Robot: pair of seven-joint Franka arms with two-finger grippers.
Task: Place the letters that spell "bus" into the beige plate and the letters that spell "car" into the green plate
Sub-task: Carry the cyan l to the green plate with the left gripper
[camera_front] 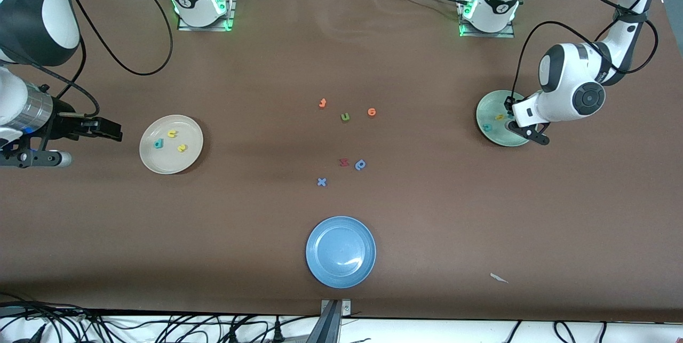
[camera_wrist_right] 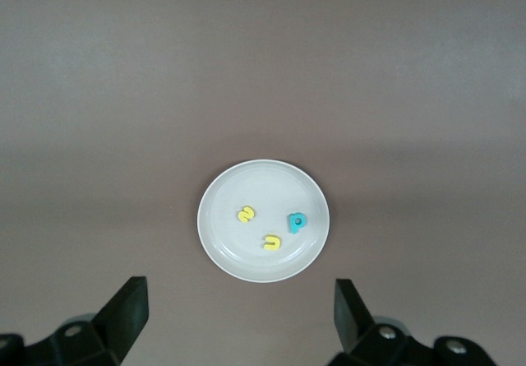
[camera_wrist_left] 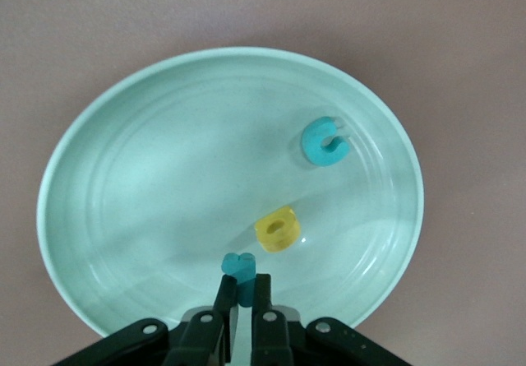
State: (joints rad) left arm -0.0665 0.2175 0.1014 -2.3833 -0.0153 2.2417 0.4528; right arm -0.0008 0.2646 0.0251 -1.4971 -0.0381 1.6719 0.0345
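Brown table: three letters on the beige plate, left claw pinching teal "r", right claw spread.

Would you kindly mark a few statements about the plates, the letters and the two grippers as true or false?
1. The beige plate holds three letters. True.
2. The left gripper is open with nothing between its fingers. False: it is shut on the teal r, over the green plate.
3. The teal c and the yellow a lie in the green plate. True.
4. The blue plate holds a letter. False: no letter is in it.
5. The right gripper grips a yellow letter. False: it is open and holds nothing.
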